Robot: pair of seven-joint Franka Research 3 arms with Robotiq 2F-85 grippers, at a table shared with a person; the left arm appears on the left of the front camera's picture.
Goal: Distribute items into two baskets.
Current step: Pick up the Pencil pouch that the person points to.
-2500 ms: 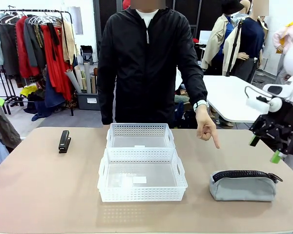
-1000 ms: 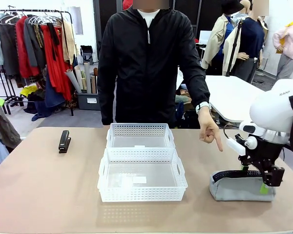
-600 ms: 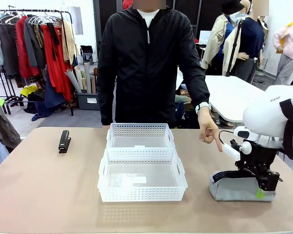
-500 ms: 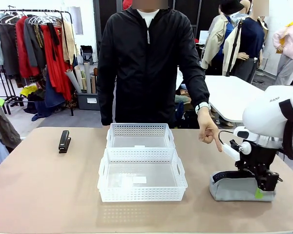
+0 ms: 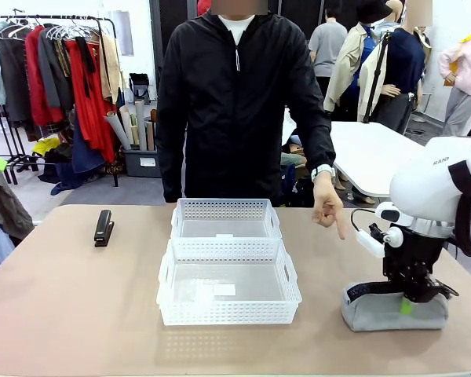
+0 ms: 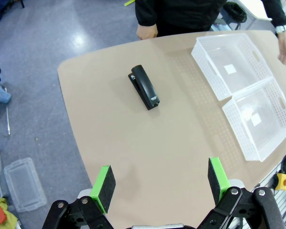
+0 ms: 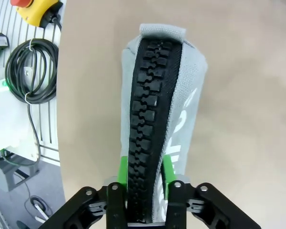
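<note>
Between the right end effector [image 7: 145,168] pads [image 7: 124,168] sits the grey pouch [image 7: 183,105].

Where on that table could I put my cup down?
The widest bare table is near left, bordered by the stapler and the two baskets. A narrower strip lies between the baskets and the pouch. The right end is crowded: the right gripper pinches the pouch, the person's hand points just behind.

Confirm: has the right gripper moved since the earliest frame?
Yes: the right gripper came down onto the pouch.
</note>
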